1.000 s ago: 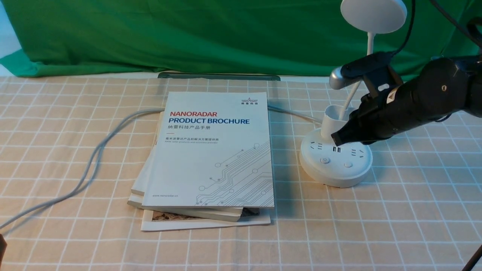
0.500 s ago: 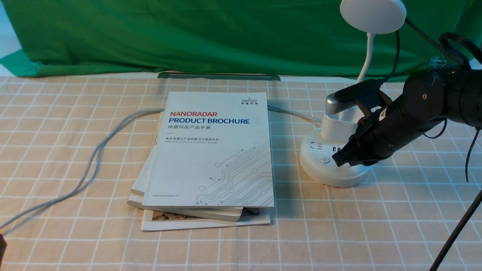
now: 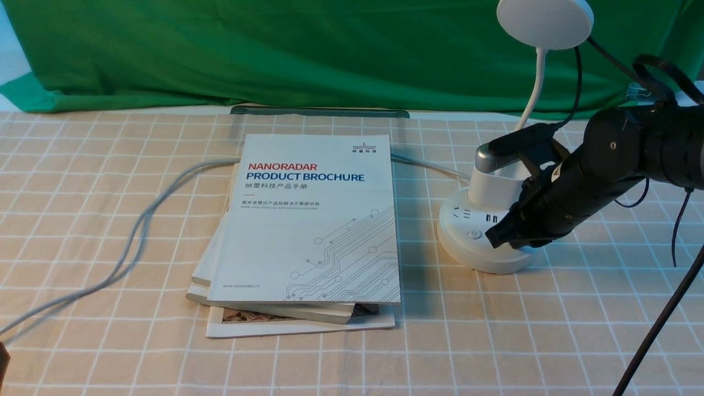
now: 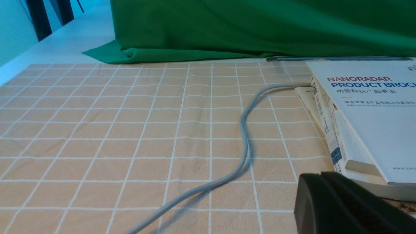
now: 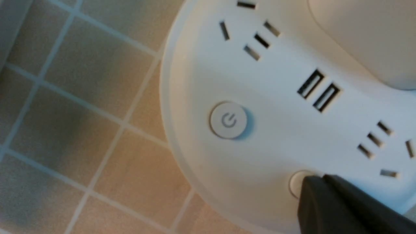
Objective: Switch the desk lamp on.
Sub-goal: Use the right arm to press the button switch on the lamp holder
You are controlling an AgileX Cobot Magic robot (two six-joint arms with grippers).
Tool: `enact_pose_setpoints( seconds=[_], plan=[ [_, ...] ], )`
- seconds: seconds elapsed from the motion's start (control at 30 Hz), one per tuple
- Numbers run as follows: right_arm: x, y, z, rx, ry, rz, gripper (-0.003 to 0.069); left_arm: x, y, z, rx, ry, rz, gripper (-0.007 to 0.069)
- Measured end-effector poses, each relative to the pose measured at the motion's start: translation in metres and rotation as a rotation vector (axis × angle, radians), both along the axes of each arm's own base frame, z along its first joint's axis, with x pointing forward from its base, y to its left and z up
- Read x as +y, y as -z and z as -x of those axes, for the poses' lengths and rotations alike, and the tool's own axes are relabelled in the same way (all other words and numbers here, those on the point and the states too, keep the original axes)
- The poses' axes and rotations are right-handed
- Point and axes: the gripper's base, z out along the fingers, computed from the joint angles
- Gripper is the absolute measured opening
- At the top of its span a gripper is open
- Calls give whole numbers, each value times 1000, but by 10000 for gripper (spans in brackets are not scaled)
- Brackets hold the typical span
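The white desk lamp point(image 3: 461, 219) stands right of the books, with its disc head point(image 3: 544, 21) high up on a thin gooseneck. My right gripper point(image 3: 491, 237) is shut and empty, and its tip rests on the base's front. In the right wrist view the gripper's tip point(image 5: 313, 182) covers most of the plain round button point(image 5: 295, 184). The power-symbol button point(image 5: 228, 120) is uncovered beside it. The USB ports point(image 5: 318, 90) and sockets show behind. My left gripper point(image 4: 320, 177) is shut and empty, high over the cloth near the books' corner.
A stack of brochures point(image 3: 313, 220) lies mid-table, left of the lamp. A grey cable point(image 3: 137, 231) runs from behind the brochures toward the front left, and also shows in the left wrist view point(image 4: 245, 143). A green backdrop point(image 3: 275, 49) hangs behind the checked cloth.
My right gripper came down and forward from over the USB ports to the front of the base, onto the plain button. It has barely moved in the last half second.
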Motion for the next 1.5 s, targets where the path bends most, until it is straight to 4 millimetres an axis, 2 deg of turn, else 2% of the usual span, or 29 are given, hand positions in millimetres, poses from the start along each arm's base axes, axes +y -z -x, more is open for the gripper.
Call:
enact_pose_setpoints(
  seconds=[0.77, 1.27, 1.5],
  plan=[
    [1, -1, -4, -42, 5, -11, 27, 0, 0, 0, 0, 0, 0, 21],
    [3, 10, -10, -27, 0, 0, 29, 0, 0, 0, 0, 0, 0, 21],
    [6, -6, -5, -55, -7, -15, 29, 0, 0, 0, 0, 0, 0, 21]
  ],
)
